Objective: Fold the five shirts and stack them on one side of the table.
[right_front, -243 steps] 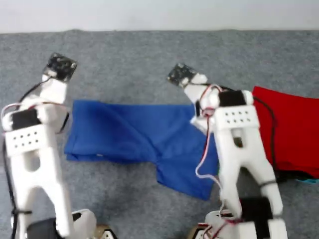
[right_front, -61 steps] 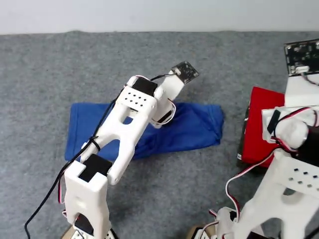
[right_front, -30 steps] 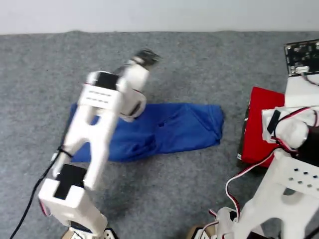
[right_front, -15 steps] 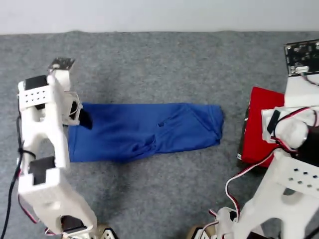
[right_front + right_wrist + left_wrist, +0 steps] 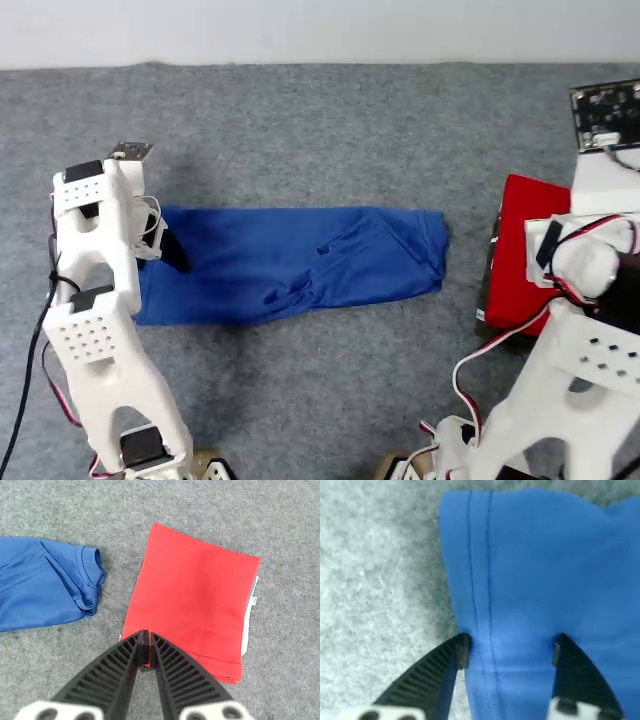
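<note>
1. Blue shirt (image 5: 300, 262): we list it mid-table (image 5: 330, 120) as a long band folded lengthwise. Its long axis runs left to right, with the hem (image 5: 480, 580) at the left end and the collar (image 5: 92, 562) at the right end.
2. Left claw (image 5: 510, 650): it sits at the shirt's left end with its jaws spread. One finger is at the outer edge of the hem and the other is over the blue cloth, so the stitched strip lies between them. We cannot tell whether the tips press the cloth.
3. Key relation: the rest of the shirt runs away to the right of this claw, along the long axis. We judge that the next fold would carry the hem rightward toward the collar. The left arm is the nearer one to the hem.
4. Right claw (image 5: 146, 650): its jaws are closed on nothing. It hangs above the near-left edge of the red shirt (image 5: 195, 595).
5. Stack (image 5: 520, 250): we place it on the right side of the table, just beside the collar but apart from it. The red shirt is on top, and paler edges of other cloth show beneath it.
6. Writing: a small white tag (image 5: 254, 600) shows at the stack's edge, its print too small to read. We find no other label.
</note>
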Controlling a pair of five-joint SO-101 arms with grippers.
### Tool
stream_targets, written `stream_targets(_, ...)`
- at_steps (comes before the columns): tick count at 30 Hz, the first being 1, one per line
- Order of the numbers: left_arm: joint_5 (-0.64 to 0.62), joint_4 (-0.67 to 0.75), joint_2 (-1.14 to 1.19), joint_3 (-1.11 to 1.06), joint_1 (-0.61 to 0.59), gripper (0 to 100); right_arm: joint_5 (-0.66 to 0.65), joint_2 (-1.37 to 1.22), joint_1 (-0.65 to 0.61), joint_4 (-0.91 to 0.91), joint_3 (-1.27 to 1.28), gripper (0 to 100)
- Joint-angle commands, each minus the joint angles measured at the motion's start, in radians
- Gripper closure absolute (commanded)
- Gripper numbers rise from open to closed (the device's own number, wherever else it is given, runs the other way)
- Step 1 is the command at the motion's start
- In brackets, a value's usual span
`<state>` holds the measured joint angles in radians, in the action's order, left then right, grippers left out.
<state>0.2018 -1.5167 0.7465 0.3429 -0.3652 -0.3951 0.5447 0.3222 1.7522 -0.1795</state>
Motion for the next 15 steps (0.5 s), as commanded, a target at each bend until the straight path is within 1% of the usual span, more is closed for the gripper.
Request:
stream_targets(1,0.014,-0.034,0.071,0.076,-0.006,78,0.008,0.03,0.013,0.031,-0.002,98.5)
stream_targets(5,0.031,-0.097,0.132,0.18,-0.005,88,0.008,0.027,0.013,0.031,-0.002,98.4)
stream_targets(8,0.112,-0.121,0.155,0.211,0.014,99,0.008,0.024,0.013,0.031,-0.002,98.4)
stream_targets(11,0.133,-0.14,0.157,0.225,0.008,99,0.008,0.022,0.013,0.031,-0.002,98.4)
stream_targets(15,0.133,-0.143,0.157,0.303,-0.066,99,0.008,0.024,0.013,0.031,-0.002,98.4)
